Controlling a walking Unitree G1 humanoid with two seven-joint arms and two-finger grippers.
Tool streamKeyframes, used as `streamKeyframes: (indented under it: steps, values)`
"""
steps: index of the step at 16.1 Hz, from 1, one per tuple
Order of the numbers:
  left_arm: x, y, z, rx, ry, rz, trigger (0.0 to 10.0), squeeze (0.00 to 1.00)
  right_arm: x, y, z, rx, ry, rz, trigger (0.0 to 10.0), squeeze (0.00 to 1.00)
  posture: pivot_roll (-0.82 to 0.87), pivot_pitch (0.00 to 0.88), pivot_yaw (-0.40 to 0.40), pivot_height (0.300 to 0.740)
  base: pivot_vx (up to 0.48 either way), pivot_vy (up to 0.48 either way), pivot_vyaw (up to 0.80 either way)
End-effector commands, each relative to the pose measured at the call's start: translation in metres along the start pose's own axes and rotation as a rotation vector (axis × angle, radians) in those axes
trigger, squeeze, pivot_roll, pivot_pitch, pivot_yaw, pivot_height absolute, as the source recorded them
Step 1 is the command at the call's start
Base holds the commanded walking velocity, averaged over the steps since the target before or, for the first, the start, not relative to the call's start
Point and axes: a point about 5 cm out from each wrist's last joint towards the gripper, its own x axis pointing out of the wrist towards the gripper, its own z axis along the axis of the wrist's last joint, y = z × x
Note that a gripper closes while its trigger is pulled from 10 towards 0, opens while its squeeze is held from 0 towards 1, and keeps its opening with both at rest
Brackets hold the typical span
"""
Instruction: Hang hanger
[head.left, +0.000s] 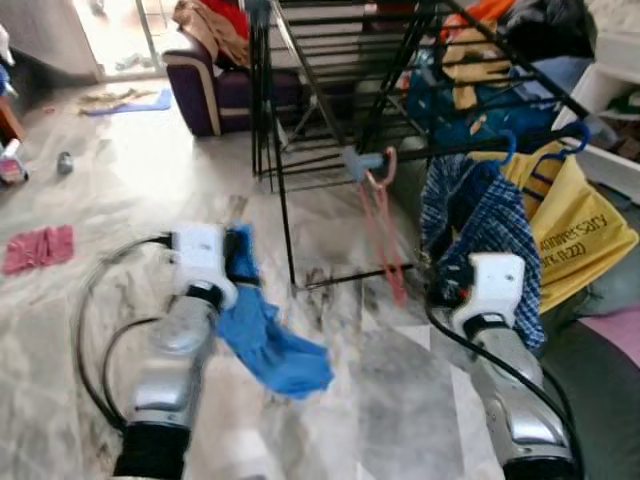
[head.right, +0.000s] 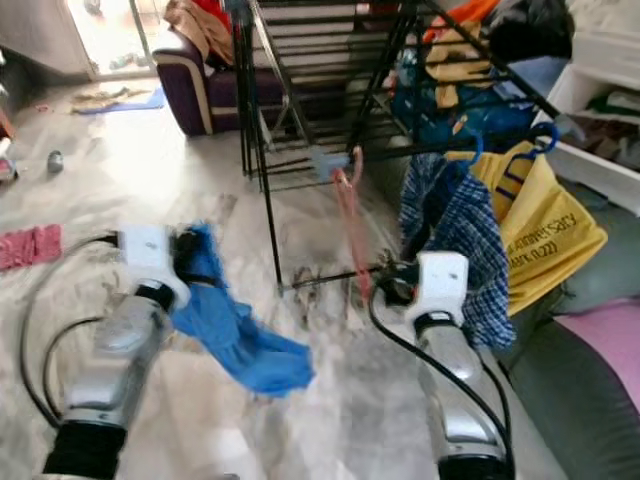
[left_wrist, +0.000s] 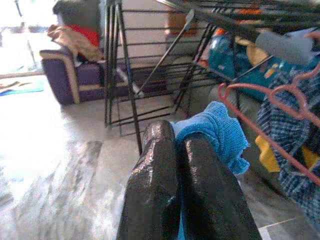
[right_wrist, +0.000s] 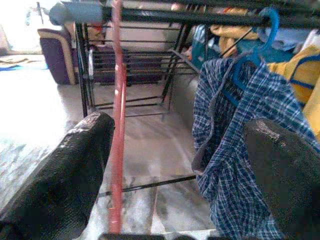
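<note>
Hanging by its hook from a near rail of the black drying rack (head.left: 330, 60), the pink hanger (head.left: 380, 215) hangs over the marble floor (head.left: 130, 190), its long axis slanting out toward the robot and its lower end reaching past the rack's bottom bar in the picture. Seen along the right arm, the pink wire runs up just beside one finger (right_wrist: 65, 170) of the right tool (right_wrist: 175, 165), whose two fingers stand wide apart with nothing between them. That puts the hanger a little to the left of and slightly beyond the right tool (head.left: 440, 285), which is plainly the nearer of the two. Right of the hanger, a blue checked shirt (head.left: 480, 225) hangs on a blue hanger (head.left: 500, 150) from the same rail, with a yellow bag (head.left: 575, 225) farther right. Well to the left, the left tool (left_wrist: 182, 175) is clamped on a blue cloth (head.left: 265, 335) that trails down over the floor. A purple sofa (head.left: 215, 85) stands at the far left of the rack. Judging by this, the hook looks seated, so the hanging seems all but done.
</note>
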Motion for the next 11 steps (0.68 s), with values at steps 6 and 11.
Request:
streamKeyframes:
  steps: [6, 11]
  values:
    - [-0.0002, 0.0066, 0.0021, 0.06, 0.008, 0.025, 10.0, 0.0, 0.0046, 0.0033, 0.0059, 0.002, -0.004, 0.03, 10.0, 0.0, 0.05, 0.057, -0.065, 0.74, 0.48, 0.0, 0.0]
    - [-0.0024, 0.005, -0.0009, 0.047, 0.021, 0.028, 10.0, 0.0, 0.0057, -0.0024, 0.003, -0.053, 0.009, -0.017, 10.0, 0.0, 0.05, 0.055, -0.071, 0.74, 0.475, 0.0, 0.0]
